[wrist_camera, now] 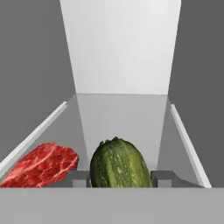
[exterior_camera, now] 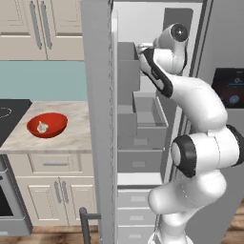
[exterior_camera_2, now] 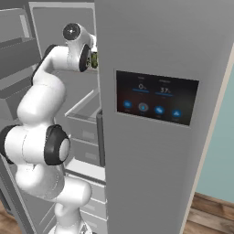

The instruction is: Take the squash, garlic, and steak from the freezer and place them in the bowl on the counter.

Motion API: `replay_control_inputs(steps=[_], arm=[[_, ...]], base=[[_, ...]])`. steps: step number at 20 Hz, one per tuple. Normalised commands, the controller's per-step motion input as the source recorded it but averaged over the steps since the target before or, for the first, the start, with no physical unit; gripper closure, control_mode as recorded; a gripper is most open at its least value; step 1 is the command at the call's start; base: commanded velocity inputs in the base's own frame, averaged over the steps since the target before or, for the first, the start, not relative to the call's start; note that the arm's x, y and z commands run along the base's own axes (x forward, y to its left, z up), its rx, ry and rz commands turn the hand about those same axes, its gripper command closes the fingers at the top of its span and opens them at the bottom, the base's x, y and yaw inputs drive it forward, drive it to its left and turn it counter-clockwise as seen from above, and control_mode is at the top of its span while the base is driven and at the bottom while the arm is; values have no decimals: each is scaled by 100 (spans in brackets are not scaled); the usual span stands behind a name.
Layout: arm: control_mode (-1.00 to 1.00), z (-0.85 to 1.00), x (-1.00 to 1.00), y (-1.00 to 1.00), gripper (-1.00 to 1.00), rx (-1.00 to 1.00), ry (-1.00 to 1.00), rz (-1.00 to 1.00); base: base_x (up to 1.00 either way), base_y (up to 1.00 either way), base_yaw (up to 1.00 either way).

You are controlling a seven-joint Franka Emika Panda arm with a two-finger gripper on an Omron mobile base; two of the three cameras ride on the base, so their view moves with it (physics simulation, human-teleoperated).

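White arm reaches into the open freezer; squash at its hand.

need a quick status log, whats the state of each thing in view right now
squash: on the freezer shelf, gripped between the fingers
gripper: shut on the squash
steak: lying flat on the same shelf, beside the squash, not held
garlic: already in the bowl
bowl: upright on the counter, holding the garlic
freezer: door open, arm reaching inside

Black stovetop; cream wall cabinets
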Motion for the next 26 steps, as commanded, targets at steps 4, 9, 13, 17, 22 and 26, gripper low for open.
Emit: replay_control_inputs(steps=[4, 9, 13, 17, 22, 26], arm=[[-100, -24, -100, 0, 100, 2, -33, -2], [-100, 75, -100, 0, 100, 0, -16, -10], [-100, 55, -100, -3, 100, 0, 2, -12], [-100, -29, -100, -21, 100, 1, 23, -3], [-100, -67, -100, -13, 100, 6, 42, -1], [-100, -96, -100, -24, 100, 9, 47, 0]], base=[[0, 0, 0], [0, 0, 0], [0, 0, 0], [0, 0, 0], [0, 0, 0], [0, 0, 0]])
